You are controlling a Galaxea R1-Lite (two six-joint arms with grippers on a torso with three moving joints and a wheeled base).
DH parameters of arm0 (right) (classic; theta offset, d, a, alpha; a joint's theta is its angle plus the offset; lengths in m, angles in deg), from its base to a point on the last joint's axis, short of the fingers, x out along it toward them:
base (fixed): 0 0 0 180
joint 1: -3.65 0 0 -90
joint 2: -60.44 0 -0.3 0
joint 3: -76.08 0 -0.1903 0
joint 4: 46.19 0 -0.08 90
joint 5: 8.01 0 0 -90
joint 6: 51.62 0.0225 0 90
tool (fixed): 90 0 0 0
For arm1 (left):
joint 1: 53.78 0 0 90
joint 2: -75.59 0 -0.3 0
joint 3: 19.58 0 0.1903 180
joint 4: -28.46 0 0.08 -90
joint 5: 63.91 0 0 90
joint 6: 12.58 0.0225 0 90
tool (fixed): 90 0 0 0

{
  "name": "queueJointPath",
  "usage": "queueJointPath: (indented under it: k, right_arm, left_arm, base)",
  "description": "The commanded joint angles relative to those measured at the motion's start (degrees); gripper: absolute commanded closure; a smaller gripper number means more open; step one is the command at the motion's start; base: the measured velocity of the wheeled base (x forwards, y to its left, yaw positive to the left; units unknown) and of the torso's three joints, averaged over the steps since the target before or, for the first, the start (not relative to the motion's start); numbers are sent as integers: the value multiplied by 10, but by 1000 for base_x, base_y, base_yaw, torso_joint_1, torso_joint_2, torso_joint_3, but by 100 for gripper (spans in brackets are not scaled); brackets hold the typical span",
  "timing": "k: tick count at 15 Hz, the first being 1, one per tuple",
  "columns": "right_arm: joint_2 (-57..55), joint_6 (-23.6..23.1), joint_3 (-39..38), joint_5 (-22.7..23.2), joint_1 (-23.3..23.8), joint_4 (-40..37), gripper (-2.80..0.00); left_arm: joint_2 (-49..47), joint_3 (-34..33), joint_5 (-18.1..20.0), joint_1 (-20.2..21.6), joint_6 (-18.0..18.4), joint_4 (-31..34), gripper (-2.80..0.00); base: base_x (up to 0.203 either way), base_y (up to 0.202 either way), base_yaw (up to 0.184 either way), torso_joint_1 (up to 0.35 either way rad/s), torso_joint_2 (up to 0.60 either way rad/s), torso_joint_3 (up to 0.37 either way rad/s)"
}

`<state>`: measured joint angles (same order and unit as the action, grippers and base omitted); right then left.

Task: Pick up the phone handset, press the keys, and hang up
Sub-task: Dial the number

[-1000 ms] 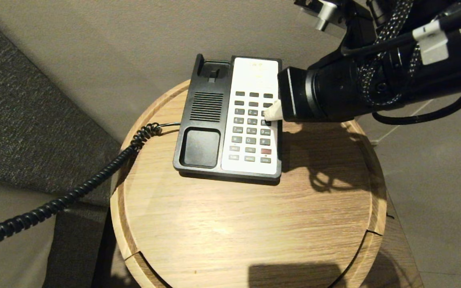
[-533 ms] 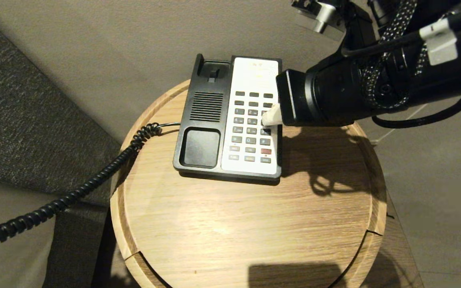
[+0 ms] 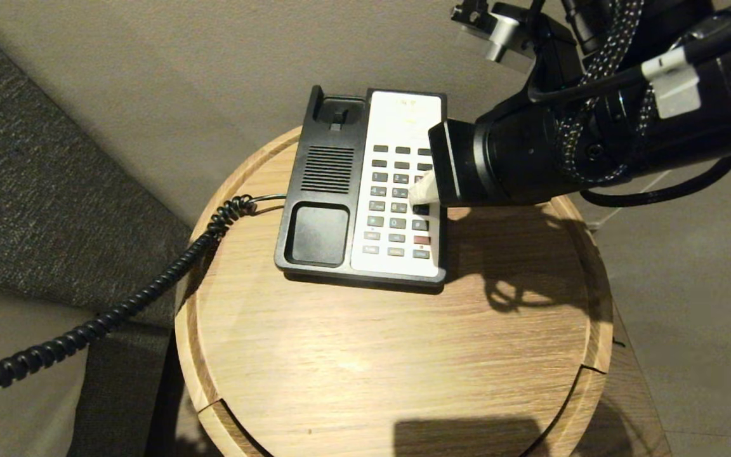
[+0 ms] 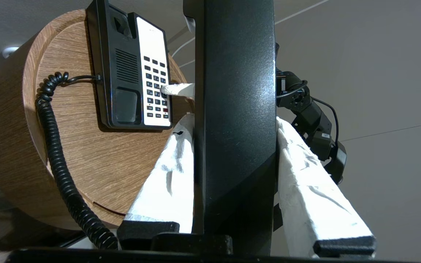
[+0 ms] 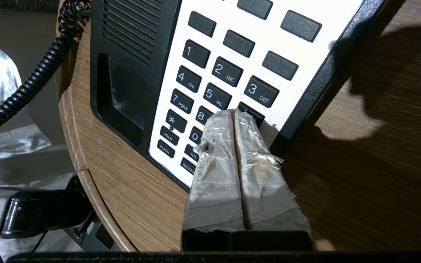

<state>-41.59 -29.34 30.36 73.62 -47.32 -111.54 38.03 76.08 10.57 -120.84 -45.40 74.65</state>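
The phone base sits toward the far edge of the round wooden worktop, its handset cradle empty. The right gripper reaches in over the worktop's right edge with its paper-wrapped fingers pressed together — their joined tips rest on the keypad in the right-hand column of number keys, just below the "3" key and beside the "5" and "8". In the head view only a white fingertip shows past the black wrist.

The phone handset is off the base and away from the worktop's left edge, held upright in the left gripper: its white-wrapped fingers are clamped on either side of the glossy black bar. The coiled cord runs from the base's left side, curls over the worktop's left edge, and trails off toward the handset — out of the head view.
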Motion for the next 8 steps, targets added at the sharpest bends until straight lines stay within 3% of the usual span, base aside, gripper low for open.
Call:
queueJointPath:
  k: [1,8]
  right_arm:
    - [-1,1,-2,-2,1,-4,0]
    - [16,8,3,18,-5,21,0]
  left_arm:
    - [0,0,-1,0,-2,1,0]
    - [0,-3,-1,0,-2,0,0]
  base:
    - [0,0,0,0,0,0]
    - [0,0,0,0,0,0]
